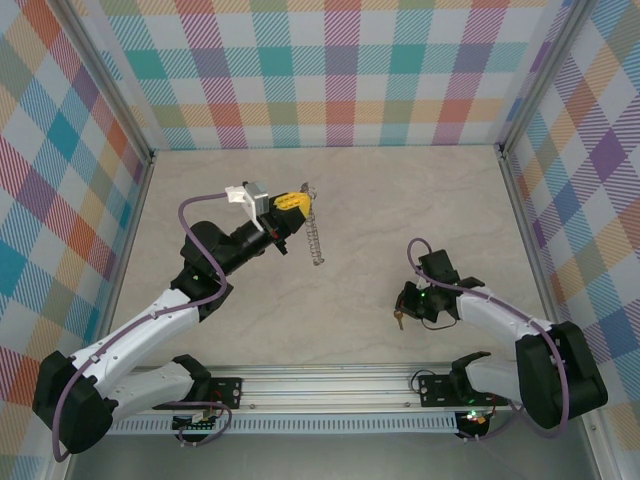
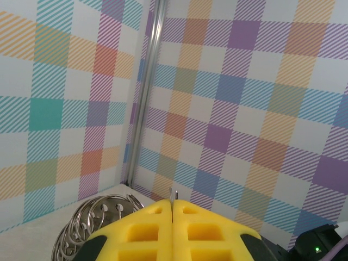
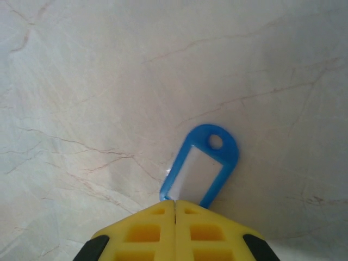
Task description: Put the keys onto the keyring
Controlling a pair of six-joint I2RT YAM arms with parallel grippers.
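Observation:
My left gripper (image 1: 292, 204) is raised over the middle left of the table, shut on the keyring (image 1: 315, 232), which hangs edge-on below its yellow fingers. In the left wrist view a thin wire of the hoop pokes out between the closed fingertips (image 2: 173, 202), and the keyring's small loops (image 2: 95, 220) fan out to the lower left. My right gripper (image 1: 405, 307) is low over the table at the right. Its yellow fingertips (image 3: 175, 202) are shut on the near end of the blue tag (image 3: 202, 165), whose white label faces up. The brass key is hidden in the right wrist view.
Plaid walls (image 1: 330, 70) close in the pale marble table (image 1: 350, 300) on three sides. A metal rail (image 1: 330, 385) carries both arm bases along the near edge. Bare table lies between the two grippers.

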